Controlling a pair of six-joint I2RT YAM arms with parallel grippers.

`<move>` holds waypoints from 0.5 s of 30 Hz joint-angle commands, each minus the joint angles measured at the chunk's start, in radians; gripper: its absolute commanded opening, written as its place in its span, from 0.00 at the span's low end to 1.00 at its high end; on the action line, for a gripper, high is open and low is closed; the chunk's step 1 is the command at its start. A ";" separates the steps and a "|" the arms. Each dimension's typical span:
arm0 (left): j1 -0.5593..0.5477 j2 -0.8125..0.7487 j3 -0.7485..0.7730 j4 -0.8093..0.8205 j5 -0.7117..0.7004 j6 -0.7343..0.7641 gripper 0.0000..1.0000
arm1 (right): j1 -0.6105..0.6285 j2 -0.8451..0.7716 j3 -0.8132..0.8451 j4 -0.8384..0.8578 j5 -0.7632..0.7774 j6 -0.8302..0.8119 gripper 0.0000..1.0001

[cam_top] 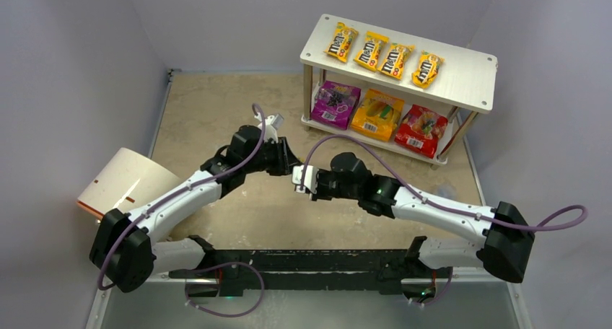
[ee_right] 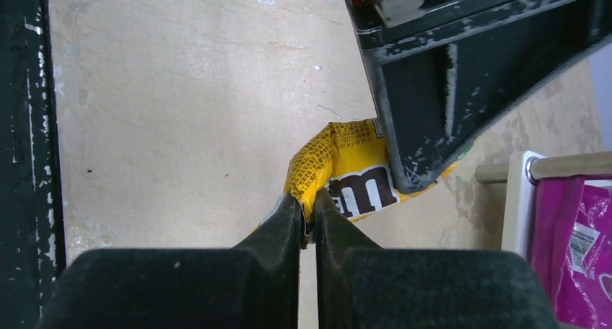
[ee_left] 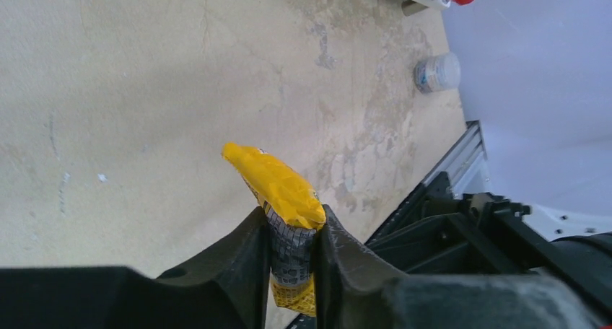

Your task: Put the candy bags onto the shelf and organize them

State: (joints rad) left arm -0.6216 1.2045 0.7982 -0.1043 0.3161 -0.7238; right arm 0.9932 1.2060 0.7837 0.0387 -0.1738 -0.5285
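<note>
Midway across the table, the left gripper (ee_left: 292,229) and right gripper (ee_right: 309,203) both clamp one yellow M&M's packet (ee_right: 355,172), near of the shelf (cam_top: 470,75) at far right, which carries four more packets (cam_top: 370,50) above three pouches (cam_top: 377,114).

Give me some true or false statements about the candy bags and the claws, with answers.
1. Four yellow M&M's packets lie on the top board of the shelf. True.
2. The red pouch is on the top board. False: it lies on the lower board, beside the orange pouch.
3. The left claw and the right claw both pinch a fifth M&M's packet. True.
4. The purple pouch lies between the other two pouches. False: the orange one is in the middle.
</note>
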 commanded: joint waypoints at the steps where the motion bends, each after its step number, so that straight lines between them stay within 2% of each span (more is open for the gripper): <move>1: 0.001 0.014 0.001 0.079 0.061 -0.004 0.13 | 0.004 -0.027 0.044 0.042 0.008 0.008 0.20; 3: 0.001 0.014 0.004 0.106 0.072 0.012 0.01 | 0.004 -0.052 0.030 0.049 0.029 0.059 0.50; 4: 0.000 0.010 0.002 0.142 0.075 0.031 0.00 | 0.004 -0.069 0.020 0.051 0.041 0.102 0.70; 5: 0.001 0.005 0.000 0.173 0.077 0.052 0.00 | 0.004 -0.094 0.008 0.049 0.049 0.160 0.95; 6: 0.002 -0.003 -0.004 0.209 0.080 0.077 0.00 | 0.003 -0.124 -0.011 0.059 0.079 0.216 0.98; 9: 0.003 -0.042 -0.036 0.380 0.118 0.152 0.00 | 0.003 -0.228 -0.073 0.125 0.168 0.452 0.99; 11: 0.003 -0.067 -0.054 0.500 0.213 0.220 0.00 | 0.003 -0.310 -0.131 0.184 0.239 0.669 0.99; 12: 0.004 -0.083 -0.066 0.566 0.259 0.240 0.00 | 0.003 -0.365 -0.158 0.194 0.226 0.737 0.99; 15: 0.004 -0.130 -0.099 0.723 0.386 0.297 0.00 | 0.003 -0.511 -0.181 0.139 0.165 0.792 0.99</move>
State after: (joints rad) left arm -0.6174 1.1580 0.7273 0.2733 0.4934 -0.5522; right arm 0.9955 0.8425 0.6380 0.1455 -0.0170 0.0010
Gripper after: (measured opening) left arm 0.060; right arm 0.987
